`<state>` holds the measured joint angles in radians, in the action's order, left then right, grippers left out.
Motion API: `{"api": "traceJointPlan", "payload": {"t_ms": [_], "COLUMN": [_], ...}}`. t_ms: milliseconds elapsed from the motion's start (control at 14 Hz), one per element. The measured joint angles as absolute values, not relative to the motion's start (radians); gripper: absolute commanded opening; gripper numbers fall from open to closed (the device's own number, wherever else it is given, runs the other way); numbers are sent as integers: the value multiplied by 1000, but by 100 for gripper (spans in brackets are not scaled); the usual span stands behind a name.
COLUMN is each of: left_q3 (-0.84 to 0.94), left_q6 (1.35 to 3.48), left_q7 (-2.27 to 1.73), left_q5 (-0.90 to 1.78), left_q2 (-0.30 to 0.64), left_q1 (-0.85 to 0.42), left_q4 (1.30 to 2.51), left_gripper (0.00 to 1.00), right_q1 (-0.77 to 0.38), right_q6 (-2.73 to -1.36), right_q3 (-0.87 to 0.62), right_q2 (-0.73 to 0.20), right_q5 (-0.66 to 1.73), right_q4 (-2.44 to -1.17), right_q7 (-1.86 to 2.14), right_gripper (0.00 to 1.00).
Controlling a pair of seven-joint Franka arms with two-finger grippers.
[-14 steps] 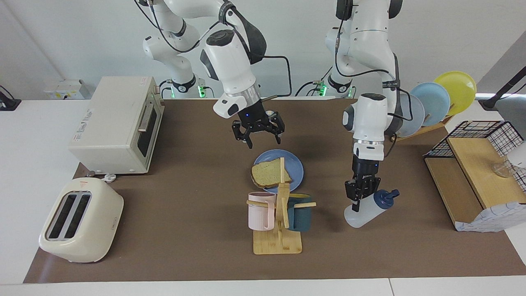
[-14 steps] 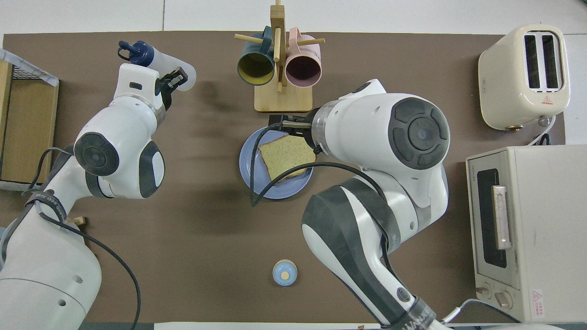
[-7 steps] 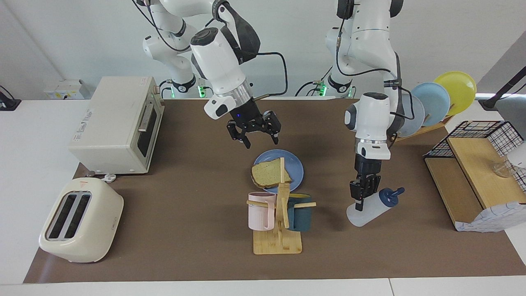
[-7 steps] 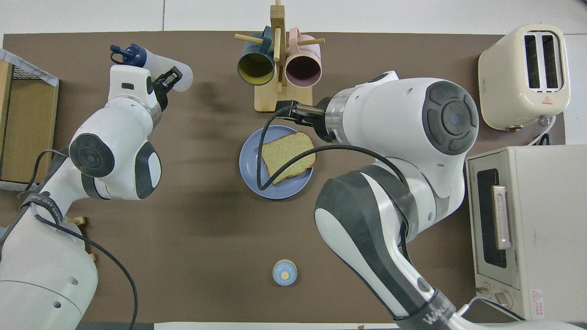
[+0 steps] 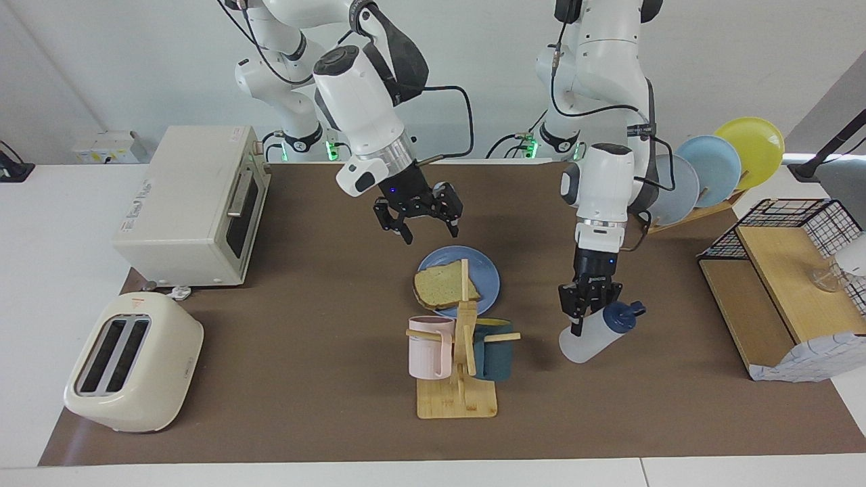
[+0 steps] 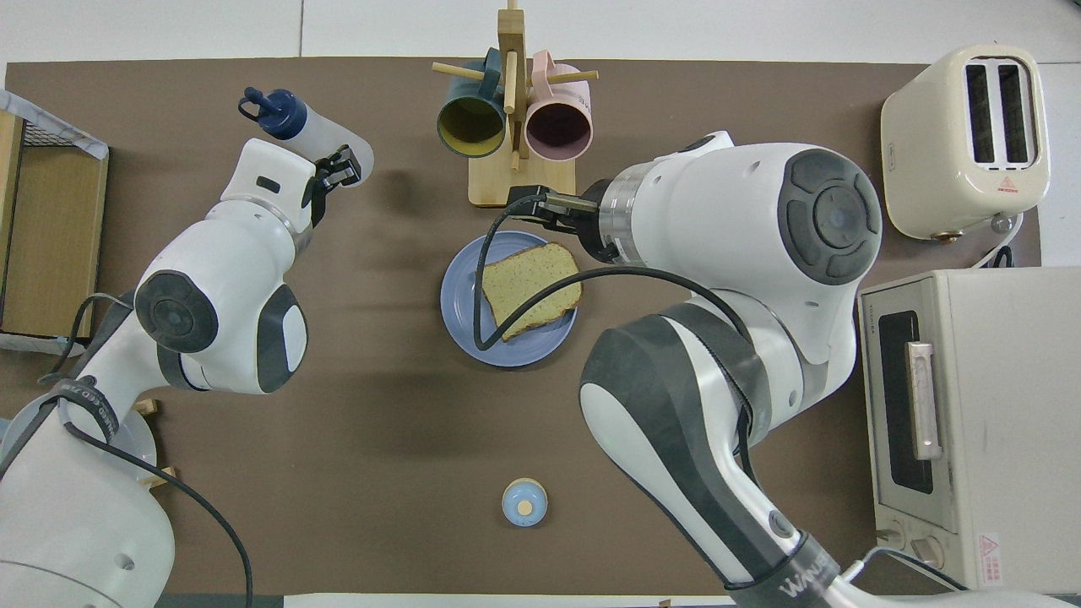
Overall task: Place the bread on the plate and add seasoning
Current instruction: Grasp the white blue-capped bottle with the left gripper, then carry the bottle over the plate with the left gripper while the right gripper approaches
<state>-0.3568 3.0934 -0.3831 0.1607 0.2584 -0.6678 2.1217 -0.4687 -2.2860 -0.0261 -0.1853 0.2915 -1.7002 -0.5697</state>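
Note:
The bread (image 5: pixel 441 285) lies flat on the blue plate (image 5: pixel 488 276) at the middle of the mat; both also show in the overhead view, bread (image 6: pixel 530 287) on plate (image 6: pixel 460 304). My left gripper (image 5: pixel 587 312) is shut on the seasoning bottle (image 5: pixel 590 338) and holds it tilted, low over the mat toward the left arm's end from the plate, with its navy cap (image 6: pixel 281 115) pointing away from the plate. My right gripper (image 5: pixel 430 233) is open and empty, raised over the plate's edge farther from the robots.
A wooden mug rack (image 5: pixel 457 396) with a pink and a dark teal mug stands just farther from the robots than the plate. A toaster (image 5: pixel 132 362) and a toaster oven (image 5: pixel 193 203) stand at the right arm's end. A plate rack (image 5: pixel 717 169) and a wire shelf (image 5: pixel 785 270) stand at the left arm's end. A small bell (image 6: pixel 524 502) sits near the robots.
My left gripper has carried the bottle a little toward the plate. My right gripper rose from the plate earlier and has since held still.

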Motion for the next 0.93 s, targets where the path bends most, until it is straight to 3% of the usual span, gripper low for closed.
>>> {"api": "traceJointPlan", "payload": {"t_ms": [570, 927], "left_q3": [-350, -345], "left_q6": [2732, 2613], "left_q7": [-164, 77], "left_q5": [160, 127], "left_q2": [-8, -85], "left_q1": [-765, -786], "left_q4": [2181, 2188], "left_gripper": [0, 0], "right_q1": [-469, -468], "right_q6": [-2287, -2288], "right_q3": [-29, -28], "right_q2": [-185, -185], "right_q5": [392, 427], "right_q4": [-1692, -1682], "right_q7": [-648, -687], "right_gripper": [100, 100]}}
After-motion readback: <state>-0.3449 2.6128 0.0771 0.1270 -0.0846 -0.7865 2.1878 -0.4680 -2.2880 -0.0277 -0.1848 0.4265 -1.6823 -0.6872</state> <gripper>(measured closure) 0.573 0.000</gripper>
